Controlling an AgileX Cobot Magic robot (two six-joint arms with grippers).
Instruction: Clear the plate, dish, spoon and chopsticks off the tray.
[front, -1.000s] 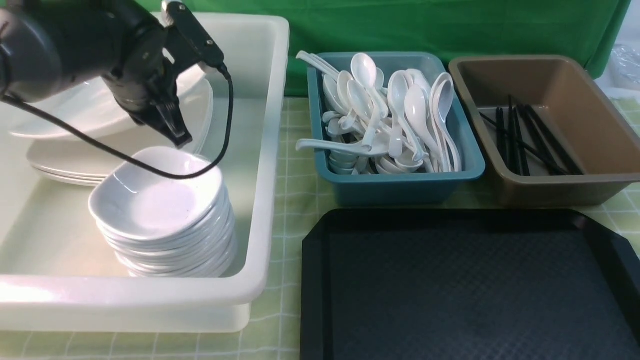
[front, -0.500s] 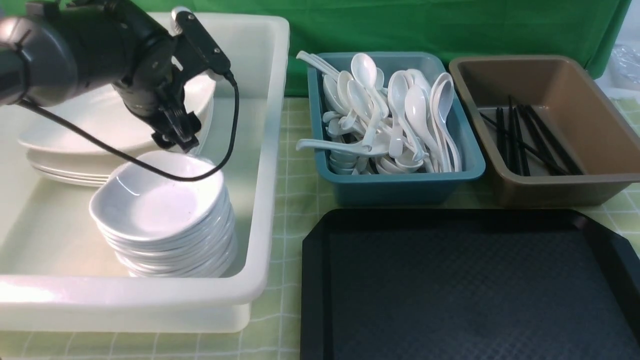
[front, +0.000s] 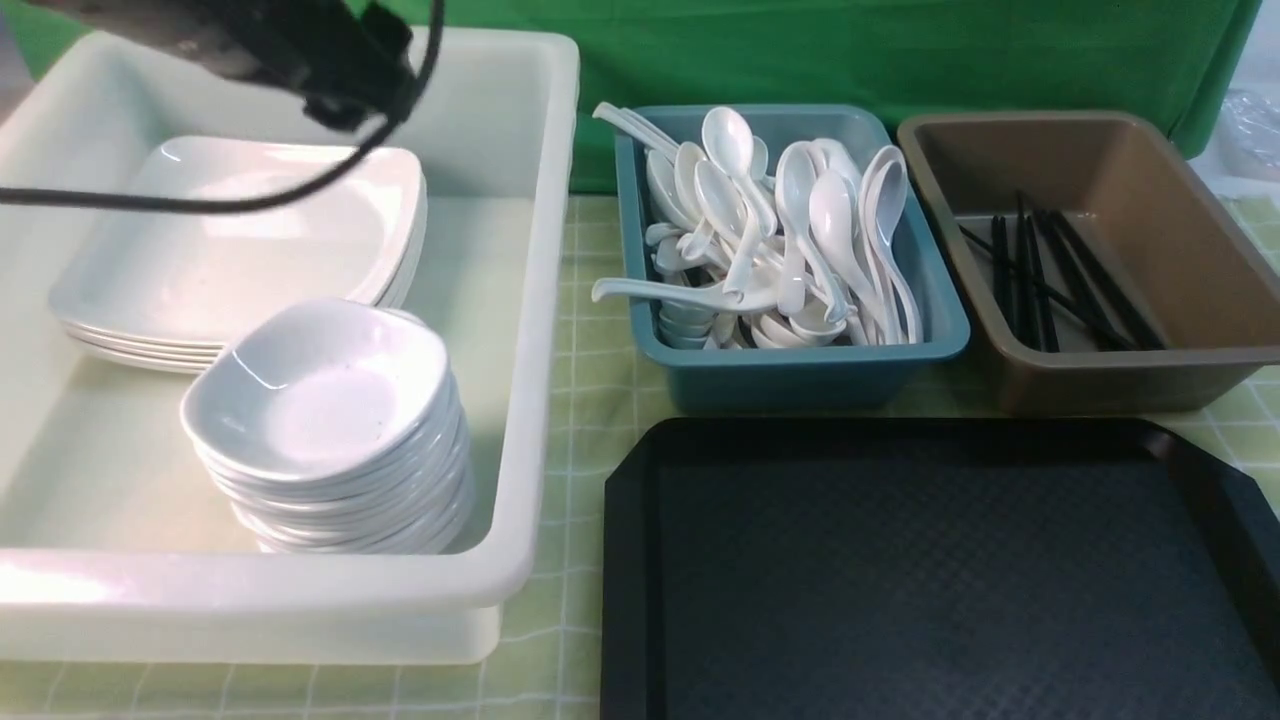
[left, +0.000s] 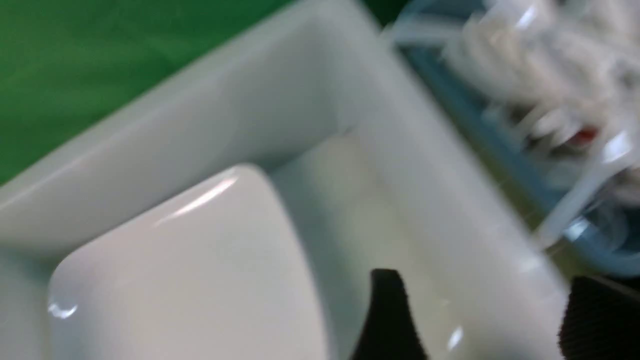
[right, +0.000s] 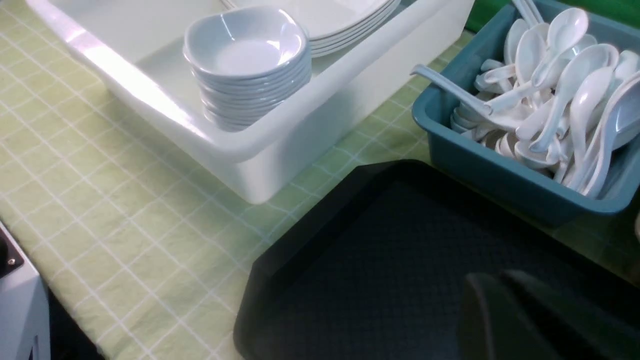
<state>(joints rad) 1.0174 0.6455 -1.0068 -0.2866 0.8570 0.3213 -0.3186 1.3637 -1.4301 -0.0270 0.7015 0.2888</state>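
The black tray (front: 940, 570) lies bare at the front right, and it also shows in the right wrist view (right: 380, 260). The top plate (front: 240, 235) rests on a stack of plates in the white tub (front: 545, 300). The top dish (front: 315, 395) rests on a stack of dishes in front of it. Spoons (front: 780, 230) fill the teal bin (front: 800, 375). Chopsticks (front: 1050, 270) lie in the brown bin (front: 1130, 380). My left arm (front: 300, 50) is high over the tub's far side; its gripper (left: 490, 320) is open and empty above the plate (left: 190, 280). My right gripper (right: 500, 287) hangs shut over the tray.
The tub, teal bin and brown bin stand in a row behind and left of the tray on a green checked cloth (right: 100, 165). A green backdrop (front: 900, 50) closes the far side. The left arm's black cable (front: 200, 203) hangs over the plates.
My left arm has risen from just above the dish stack to the top of the view, and the plates it covered now show. The top plate has moved down onto the plate stack; nothing else has moved.
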